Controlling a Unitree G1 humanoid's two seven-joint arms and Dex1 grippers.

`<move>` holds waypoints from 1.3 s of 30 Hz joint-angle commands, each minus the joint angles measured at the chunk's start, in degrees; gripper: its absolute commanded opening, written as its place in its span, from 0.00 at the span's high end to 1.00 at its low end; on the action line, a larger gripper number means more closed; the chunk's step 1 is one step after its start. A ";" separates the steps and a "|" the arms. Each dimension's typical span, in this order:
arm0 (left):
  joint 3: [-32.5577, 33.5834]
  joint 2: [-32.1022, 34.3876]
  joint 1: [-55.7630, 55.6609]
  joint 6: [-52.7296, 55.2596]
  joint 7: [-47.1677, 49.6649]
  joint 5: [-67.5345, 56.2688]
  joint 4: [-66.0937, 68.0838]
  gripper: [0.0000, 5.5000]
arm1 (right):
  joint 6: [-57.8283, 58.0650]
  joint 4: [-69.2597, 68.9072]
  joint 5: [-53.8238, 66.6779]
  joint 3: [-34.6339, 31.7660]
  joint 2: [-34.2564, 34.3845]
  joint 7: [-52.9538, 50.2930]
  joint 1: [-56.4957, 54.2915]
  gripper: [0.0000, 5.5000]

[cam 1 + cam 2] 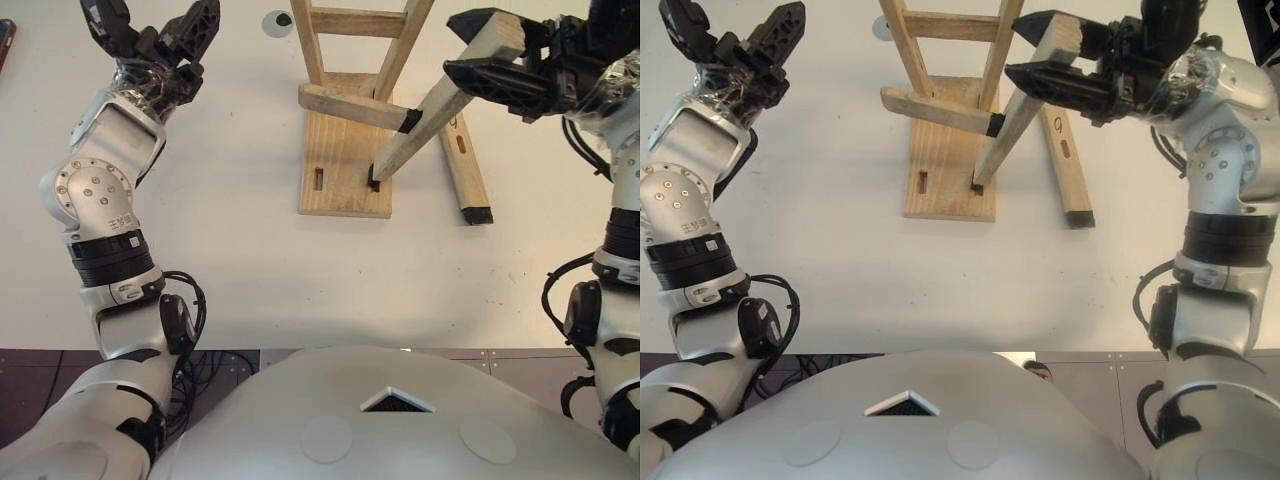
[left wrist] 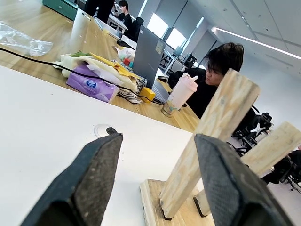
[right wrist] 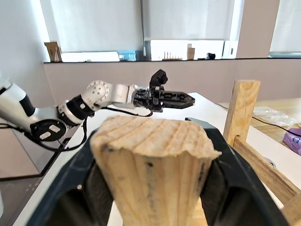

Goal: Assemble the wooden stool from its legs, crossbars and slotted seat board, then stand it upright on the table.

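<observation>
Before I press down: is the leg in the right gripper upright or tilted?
Tilted: the leg leans from the seat board up toward the right gripper.

Bright, even light — faint shadows on the table (image 1: 250, 260); windows (image 3: 94, 26) glare.

I see a white desk (image 1: 230, 240), a cluttered wooden table (image 2: 61, 33) behind it, ceiling light strips (image 2: 254, 40) overhead. Opposite side: blinds (image 3: 188, 19) over bright windows (image 3: 89, 56), grey low wall (image 3: 117, 75) beneath.
</observation>
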 commanded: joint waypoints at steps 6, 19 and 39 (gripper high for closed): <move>1.52 -1.11 -1.33 -0.69 0.41 3.10 1.44 0.50 | 2.22 0.27 -2.59 3.07 -3.14 1.91 1.18 0.63; 2.43 -5.44 1.94 -4.13 0.85 5.96 -0.87 0.50 | 2.40 4.28 -5.38 5.06 -6.97 6.45 -4.32 0.63; 2.70 -8.99 3.00 -8.01 1.67 7.99 -1.69 0.50 | 2.67 7.18 -8.23 6.76 -10.32 9.35 -7.88 0.63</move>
